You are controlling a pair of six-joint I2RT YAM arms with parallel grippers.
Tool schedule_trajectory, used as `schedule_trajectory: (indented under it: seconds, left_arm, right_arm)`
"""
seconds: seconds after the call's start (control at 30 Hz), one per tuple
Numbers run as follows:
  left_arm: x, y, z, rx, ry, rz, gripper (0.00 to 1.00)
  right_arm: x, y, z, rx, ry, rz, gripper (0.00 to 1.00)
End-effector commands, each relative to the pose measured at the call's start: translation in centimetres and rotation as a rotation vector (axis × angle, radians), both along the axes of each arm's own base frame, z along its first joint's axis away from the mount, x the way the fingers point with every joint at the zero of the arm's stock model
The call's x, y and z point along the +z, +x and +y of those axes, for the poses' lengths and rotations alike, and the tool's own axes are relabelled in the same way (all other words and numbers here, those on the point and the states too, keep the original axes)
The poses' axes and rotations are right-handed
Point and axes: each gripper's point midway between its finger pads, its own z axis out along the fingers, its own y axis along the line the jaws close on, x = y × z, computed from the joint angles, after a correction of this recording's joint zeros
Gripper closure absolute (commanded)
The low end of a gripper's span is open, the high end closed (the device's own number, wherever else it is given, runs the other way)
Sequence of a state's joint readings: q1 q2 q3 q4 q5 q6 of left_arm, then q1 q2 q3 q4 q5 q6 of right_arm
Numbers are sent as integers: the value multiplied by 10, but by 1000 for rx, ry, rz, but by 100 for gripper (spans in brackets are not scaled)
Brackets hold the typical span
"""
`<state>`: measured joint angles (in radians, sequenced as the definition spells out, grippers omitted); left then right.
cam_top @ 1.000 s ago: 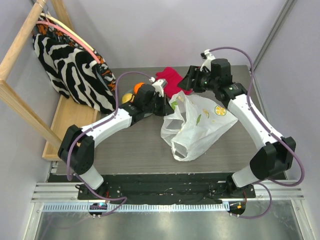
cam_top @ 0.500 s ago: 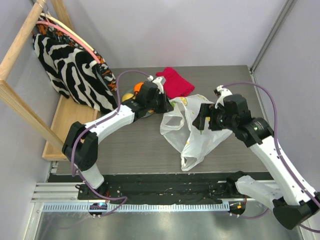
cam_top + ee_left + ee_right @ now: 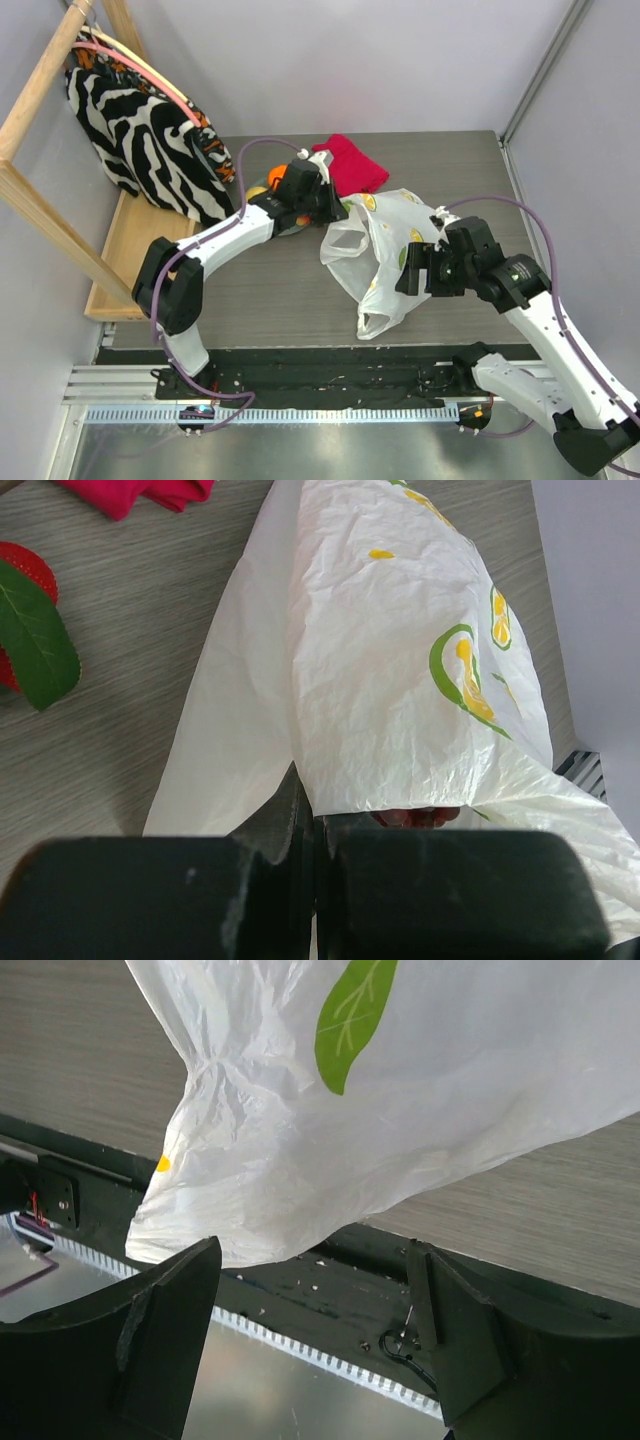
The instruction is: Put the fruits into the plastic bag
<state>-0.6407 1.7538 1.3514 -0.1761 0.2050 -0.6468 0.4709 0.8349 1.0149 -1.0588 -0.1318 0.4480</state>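
The plastic bag (image 3: 385,250) lies crumpled on the table, white with lemon and leaf prints. My left gripper (image 3: 328,205) is shut on the bag's left edge near its mouth; in the left wrist view the film (image 3: 400,680) drapes over the closed jaws. Small red fruits (image 3: 415,818) peek out under the film. An orange (image 3: 277,175) and a yellow fruit (image 3: 257,192) sit behind the left wrist. A red fruit with a green leaf (image 3: 20,565) lies at left. My right gripper (image 3: 408,272) is open and empty at the bag's near right side, with the bag (image 3: 400,1090) just above its fingers (image 3: 160,1330).
A crimson cloth (image 3: 350,165) lies at the back, also in the left wrist view (image 3: 140,492). A zebra-striped bag (image 3: 140,130) hangs on a wooden rack at the left. A grey-green plate (image 3: 285,225) lies under the left arm. The table's black front rail (image 3: 330,1300) shows below the right gripper.
My right arm has swung from the back of the table to the bag's near right side. The bag has been drawn longer toward the front. My left gripper has barely moved.
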Motion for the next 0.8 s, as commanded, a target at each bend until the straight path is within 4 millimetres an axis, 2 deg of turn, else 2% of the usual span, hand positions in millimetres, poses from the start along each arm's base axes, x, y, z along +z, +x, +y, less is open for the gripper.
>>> schedule_trajectory:
  seconds: [0.0, 0.17, 0.33, 0.4, 0.53, 0.63, 0.77]
  left_arm:
    - [21, 10, -2, 5, -18, -44, 100]
    - [22, 11, -2, 4, -12, -41, 100]
    - [24, 10, -2, 5, -13, -37, 100]
    - [23, 9, -1, 4, -10, -34, 100]
    - [25, 9, -1, 4, -12, -36, 100]
    - [26, 9, -1, 0, -11, -38, 100]
    - [27, 8, 0, -3, -7, -39, 100]
  right_arm:
    - [-9, -9, 18, 85, 53, 57, 16]
    - [-22, 0, 31, 88, 59, 81, 13]
    - [-51, 7, 34, 84, 7, 142, 12]
    - [-55, 11, 37, 90, -3, 134, 16]
    - [-66, 20, 36, 98, -42, 127, 30]
    - [-72, 22, 38, 112, -41, 124, 36]
    - [-79, 30, 38, 126, -62, 104, 39]
